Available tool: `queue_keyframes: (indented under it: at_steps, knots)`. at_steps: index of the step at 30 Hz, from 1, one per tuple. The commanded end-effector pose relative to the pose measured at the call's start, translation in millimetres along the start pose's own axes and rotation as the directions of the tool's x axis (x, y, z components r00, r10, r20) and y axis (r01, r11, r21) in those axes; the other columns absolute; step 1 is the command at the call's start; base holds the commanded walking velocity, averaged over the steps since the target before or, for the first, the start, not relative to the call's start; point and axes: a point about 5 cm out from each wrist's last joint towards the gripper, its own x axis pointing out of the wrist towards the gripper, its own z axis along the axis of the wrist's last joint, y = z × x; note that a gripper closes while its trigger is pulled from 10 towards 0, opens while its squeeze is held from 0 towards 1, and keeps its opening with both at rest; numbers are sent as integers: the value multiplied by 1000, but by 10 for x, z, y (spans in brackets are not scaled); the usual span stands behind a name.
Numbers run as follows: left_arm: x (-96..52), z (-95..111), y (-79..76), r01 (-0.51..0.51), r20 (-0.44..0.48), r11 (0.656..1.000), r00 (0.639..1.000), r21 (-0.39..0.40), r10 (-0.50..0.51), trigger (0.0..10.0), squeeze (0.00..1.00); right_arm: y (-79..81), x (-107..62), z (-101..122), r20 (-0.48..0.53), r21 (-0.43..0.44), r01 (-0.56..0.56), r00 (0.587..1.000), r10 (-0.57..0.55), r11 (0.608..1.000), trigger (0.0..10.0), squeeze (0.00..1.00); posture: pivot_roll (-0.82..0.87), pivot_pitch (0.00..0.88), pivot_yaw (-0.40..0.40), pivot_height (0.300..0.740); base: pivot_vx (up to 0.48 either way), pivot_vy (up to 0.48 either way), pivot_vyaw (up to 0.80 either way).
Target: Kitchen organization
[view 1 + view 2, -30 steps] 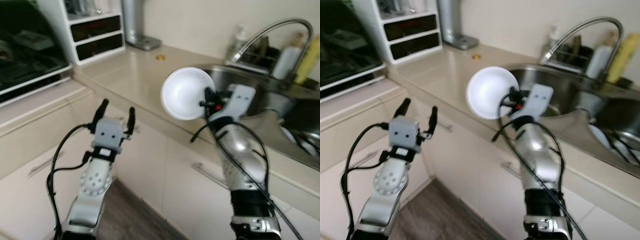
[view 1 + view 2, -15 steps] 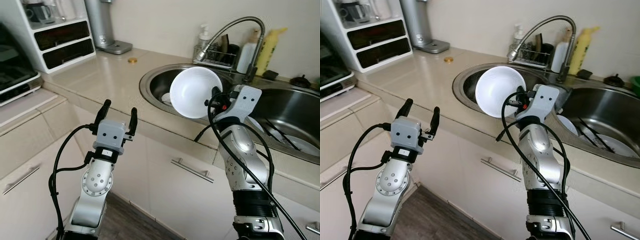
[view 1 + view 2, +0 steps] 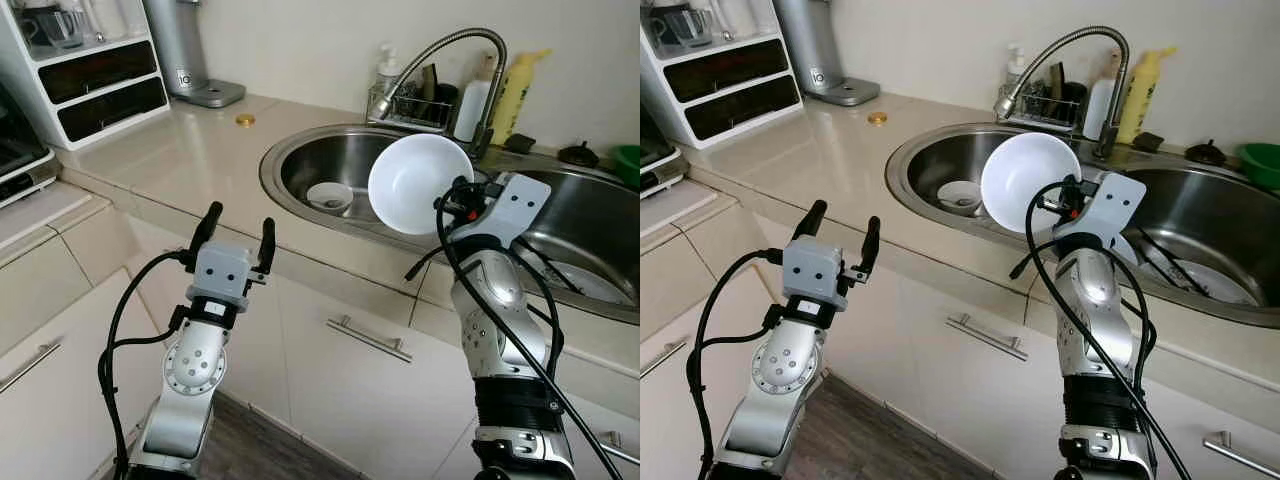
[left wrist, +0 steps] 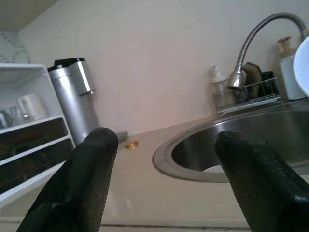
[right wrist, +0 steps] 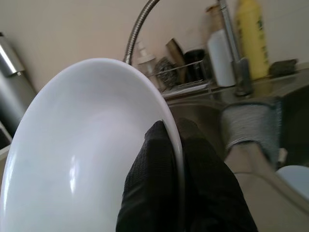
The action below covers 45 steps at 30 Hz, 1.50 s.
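The right gripper [image 3: 1068, 196] is closed on the rim of a round white ceramic bowl [image 3: 1028, 182]; one black finger [image 5: 149, 183] lies inside the bowl and the other behind the rim. The bowl is held tilted on its side, in the air above the front edge of the double stainless steel sink [image 3: 1200, 225], over the strip between its two basins. The opening of the bowl faces up and toward the robot.

The left gripper [image 3: 236, 228] is open, its two black fingers [image 4: 82, 183] pointing upward and well apart, with nothing between them. It hovers in front of the beige countertop [image 3: 170, 160], before the cabinet fronts below its front edge.

In the left basin lies a small white dish [image 3: 328, 196]. At the back edge of the sink stand a curved metal faucet [image 3: 1060, 55], a wire rack [image 3: 1045, 105], a white bottle [image 3: 1102, 100] and a yellow bottle [image 3: 1135, 85]. A small gold round lid [image 3: 245, 120] lies on the countertop near a silver appliance [image 3: 185, 50] at the back corner.
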Motion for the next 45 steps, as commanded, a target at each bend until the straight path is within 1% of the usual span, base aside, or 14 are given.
queue_keyframes:
  at_steps: [1,3,4,7,11,16,28,32,34,36,39,45]
  knots:
    - [-1,-11,-4,4,-8,1000,1000,0,-4,10000,0,37,28,56,20,-5,-4,1000,4,1000,4196,0,-28,0,11,740,0,0,-800]
    - [-5,-17,-7,5,-11,1000,1000,1,-5,10000,0,23,34,51,16,7,4,1000,-4,1000,4235,0,-28,0,11,740,0,0,0]
    - [-10,-21,-7,5,-12,1000,1000,1,-5,10000,0,11,39,50,15,11,12,1000,-12,1000,10000,0,-28,0,10,740,0,0,0]
    - [-17,-28,-7,6,-15,1000,1000,1,-6,10000,0,-8,44,54,17,-3,26,1000,-26,1000,10000,0,-27,0,10,740,0,0,0]
    - [-19,-31,-9,7,-18,1000,1000,1,-7,10000,0,-16,51,52,17,8,37,999,-37,999,10000,0,-27,0,10,740,0,0,-800]
    - [-19,-34,-11,9,-18,1000,1000,1,-9,10000,0,-22,52,52,18,0,41,999,-41,999,10000,0,-27,0,11,740,0,0,0]
    - [-19,-35,-9,13,-15,1000,1000,4,-13,10000,0,-15,45,35,20,-4,44,999,-44,999,10000,0,-25,0,14,740,0,0,-800]
    - [-12,-32,-21,25,-13,999,1000,22,-25,10000,0,-16,49,25,17,-12,46,999,-46,999,10000,0,-25,0,13,740,0,0,-800]
    - [-9,-35,-32,30,-17,999,999,32,-30,10000,0,-16,50,23,17,-14,45,999,-45,999,10000,0,-24,0,13,740,0,-469,-800]
    - [-12,-30,-30,23,-8,1000,1000,21,-22,10000,0,-15,49,21,17,-14,45,999,-45,999,10000,0,-26,0,13,740,0,-469,-800]
    - [-13,-25,-16,11,-7,1000,1000,8,-11,10000,0,-17,47,21,19,-15,46,999,-46,999,10000,0,-23,0,12,740,0,0,-800]
    - [-14,-27,-22,13,-6,1000,1000,10,-13,10000,0,-17,43,38,42,-32,60,997,-58,998,10000,0,-23,0,11,740,0,0,-592]
